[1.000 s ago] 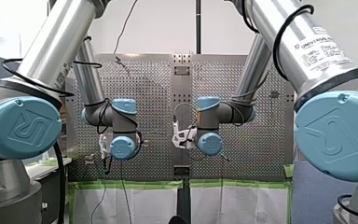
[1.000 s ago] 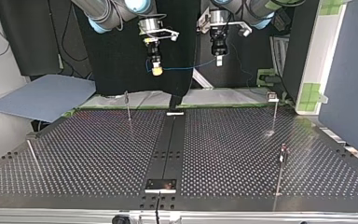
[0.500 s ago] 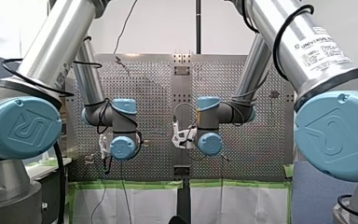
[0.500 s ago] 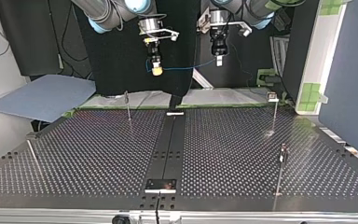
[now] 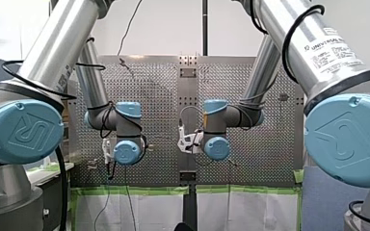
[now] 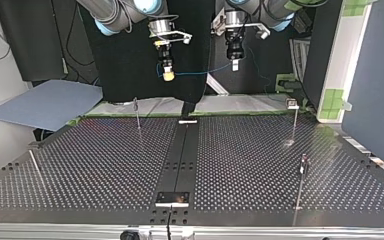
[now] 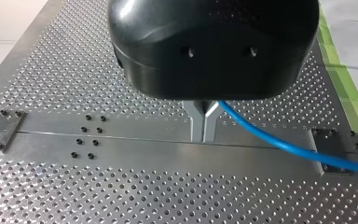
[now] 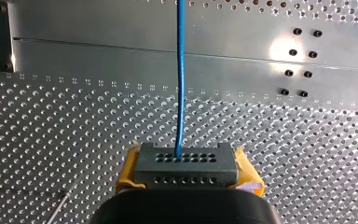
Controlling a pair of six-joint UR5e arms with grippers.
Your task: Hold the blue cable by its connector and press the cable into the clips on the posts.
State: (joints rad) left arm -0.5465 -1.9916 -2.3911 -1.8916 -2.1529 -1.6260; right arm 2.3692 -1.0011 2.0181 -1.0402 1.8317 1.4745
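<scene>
**Cable aloft, not a clip fed yet**

The right hand (image 8: 186, 171) is clamped on the connector (image 8: 186, 163), a dark rectangular block with two rows of small round holes across its face. Its yellow pads (image 8: 127, 171) squeeze in from either side.

Out of one hole in the upper row runs the blue cable (image 8: 180, 79), thin, smooth and round. It goes straight ahead of the hand, high over the counter (image 8: 51, 140).

Across to the left hand (image 7: 204, 133): below a glossy black housing, its slim, bright metal fingers (image 7: 196, 122) taper together at the tips. The cable comes out of the fork between them, so it reads as pinched on the cable a little way along.

In the top view the blue line hangs in a shallow sag between the two hands. It is well above the counter, over the edge nearest the arms.

So where does the job stand?
- **Done:** the pick-up. The connector is gripped and the cable is spread between two grasps.
- **Left:** all of the routing, which has not begun.

The posts (image 6: 137, 117) are thin upright metal rods set well apart near the counter's edges, and none carries any cable. The clip (image 6: 292, 104) on the one at the top view's right is a small pale piece, too small to make out its shape, and it is bare. Every clip is yet to be fed.

The counter itself is bare metal drilled in a dense, even grid of holes. A smooth centre strip (image 6: 182, 150) splits it, dotted with a few dark bolt heads.
</scene>
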